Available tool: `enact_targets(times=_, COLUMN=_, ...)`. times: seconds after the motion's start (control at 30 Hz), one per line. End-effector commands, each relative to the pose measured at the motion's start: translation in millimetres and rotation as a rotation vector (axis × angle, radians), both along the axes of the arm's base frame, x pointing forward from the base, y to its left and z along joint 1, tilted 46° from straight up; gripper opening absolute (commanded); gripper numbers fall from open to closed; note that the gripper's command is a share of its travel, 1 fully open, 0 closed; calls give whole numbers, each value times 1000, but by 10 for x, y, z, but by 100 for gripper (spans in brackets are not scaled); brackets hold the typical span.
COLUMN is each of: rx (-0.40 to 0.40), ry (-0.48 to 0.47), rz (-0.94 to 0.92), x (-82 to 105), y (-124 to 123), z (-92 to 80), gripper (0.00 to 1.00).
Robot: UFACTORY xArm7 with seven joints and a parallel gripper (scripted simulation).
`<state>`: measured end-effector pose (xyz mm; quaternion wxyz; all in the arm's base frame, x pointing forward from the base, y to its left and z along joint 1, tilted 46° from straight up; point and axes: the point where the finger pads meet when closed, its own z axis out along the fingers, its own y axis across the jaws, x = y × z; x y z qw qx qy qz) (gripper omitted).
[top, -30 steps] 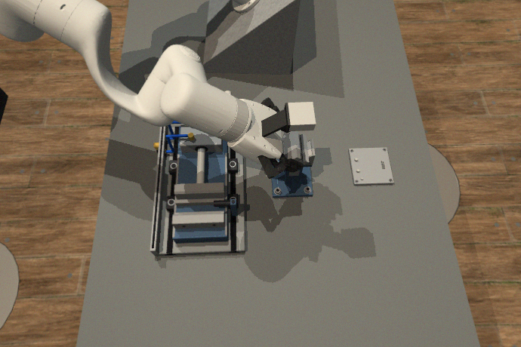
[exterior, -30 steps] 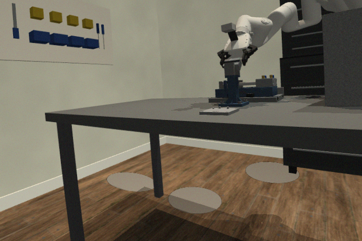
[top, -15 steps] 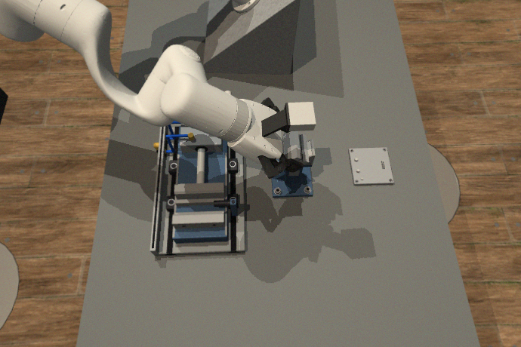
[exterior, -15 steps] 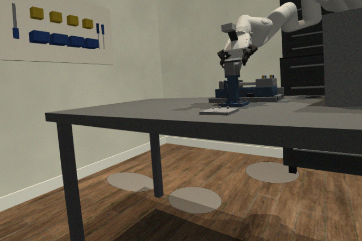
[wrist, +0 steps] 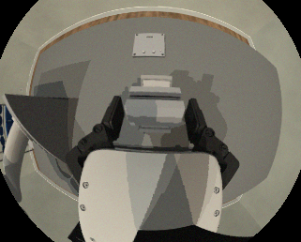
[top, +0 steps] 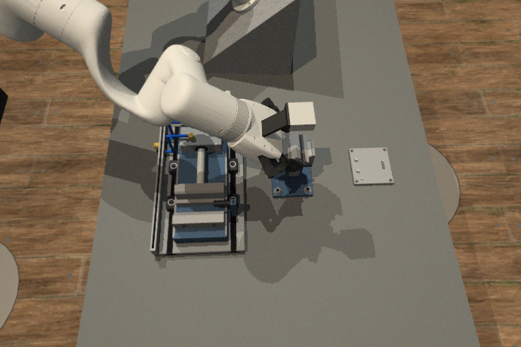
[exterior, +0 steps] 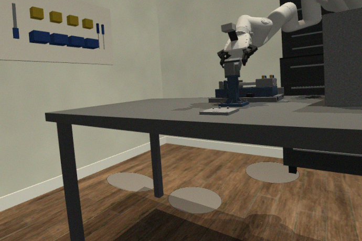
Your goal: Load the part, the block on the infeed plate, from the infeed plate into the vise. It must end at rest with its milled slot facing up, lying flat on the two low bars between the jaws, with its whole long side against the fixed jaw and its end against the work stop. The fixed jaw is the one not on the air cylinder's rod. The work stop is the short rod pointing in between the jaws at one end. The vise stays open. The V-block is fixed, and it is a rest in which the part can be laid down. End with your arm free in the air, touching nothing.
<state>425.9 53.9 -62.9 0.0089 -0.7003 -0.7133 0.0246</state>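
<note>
Resting in the V-block [top: 291, 182], the part [top: 298, 148] sits up on the blue pedestal rather than on the infeed plate [top: 370, 165], which lies bare to one side, well apart from it. The likely reason, as a judgement, is a regrip: the V-block serves as a halfway rest where the block can be laid down and taken again from another side, so that its milled slot can end facing up in the vise [top: 198, 199]. Which way the slot faces at this moment cannot be made out with confidence from these views.

The gripper [wrist: 154, 121] stands with its fingers wide apart and holds nothing. In the wrist view the two dark fingers flank the pale block [wrist: 154, 108], one on each side, with the part between them; whether either pad touches its face cannot be told. From the exterior view the gripper [exterior: 237, 57] hangs tilted over the top of the part [exterior: 233, 68], the arm reaching in from the vise side.

The vise is open, its moving jaw drawn apart from the fixed jaw, the low bars between them unoccupied, and the work stop [top: 221, 204] pointing in from one end. Loading has therefore not begun; the next step appears to be closing on the block for a fresh hold
</note>
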Motion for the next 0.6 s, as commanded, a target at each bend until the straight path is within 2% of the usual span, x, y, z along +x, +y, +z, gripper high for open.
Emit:
enact_targets(times=0.0, rx=1, ry=-3, rz=3, x=10, y=20, z=10, gripper=89)
enact_targets(times=0.57, rx=1, ry=-3, rz=3, x=1, y=-4, z=-12, gripper=89)
